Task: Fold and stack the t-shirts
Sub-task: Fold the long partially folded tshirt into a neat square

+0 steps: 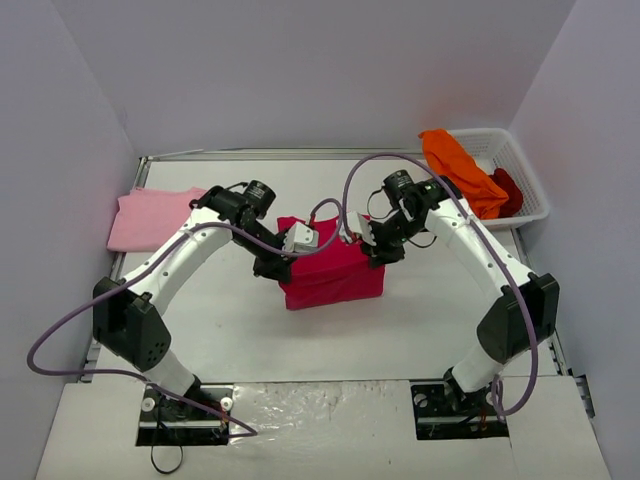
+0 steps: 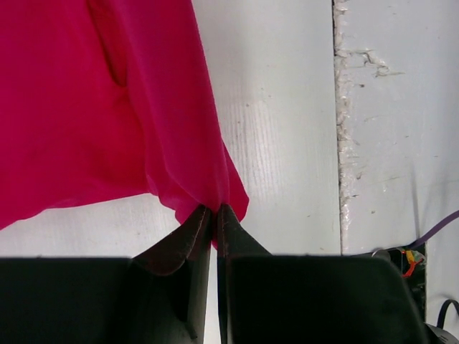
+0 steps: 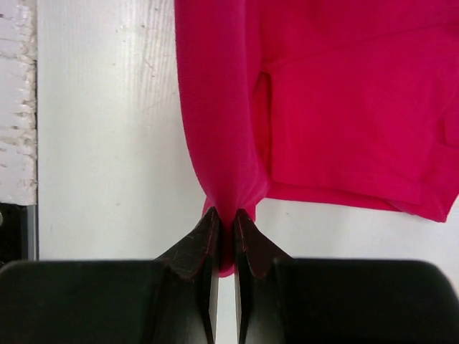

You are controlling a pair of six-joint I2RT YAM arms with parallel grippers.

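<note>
A crimson-magenta t-shirt point(image 1: 332, 268) hangs partly folded between both arms at the table's middle. My left gripper point(image 1: 277, 266) is shut on its left corner; in the left wrist view the cloth point(image 2: 107, 107) is pinched at the gripper point(image 2: 215, 209). At the other corner my right gripper point(image 1: 374, 250) is shut on the shirt too, the fabric point(image 3: 323, 107) bunched between its tips point(image 3: 227, 213). A pale pink t-shirt point(image 1: 150, 216) lies folded at the far left. A bright orange t-shirt point(image 1: 458, 168) and a dark red one point(image 1: 508, 190) sit in the basket.
A white mesh basket point(image 1: 520, 160) stands at the back right corner. Purple cables loop from both arms over the table. A white table seam point(image 2: 337, 129) runs beside the shirt in the left wrist view.
</note>
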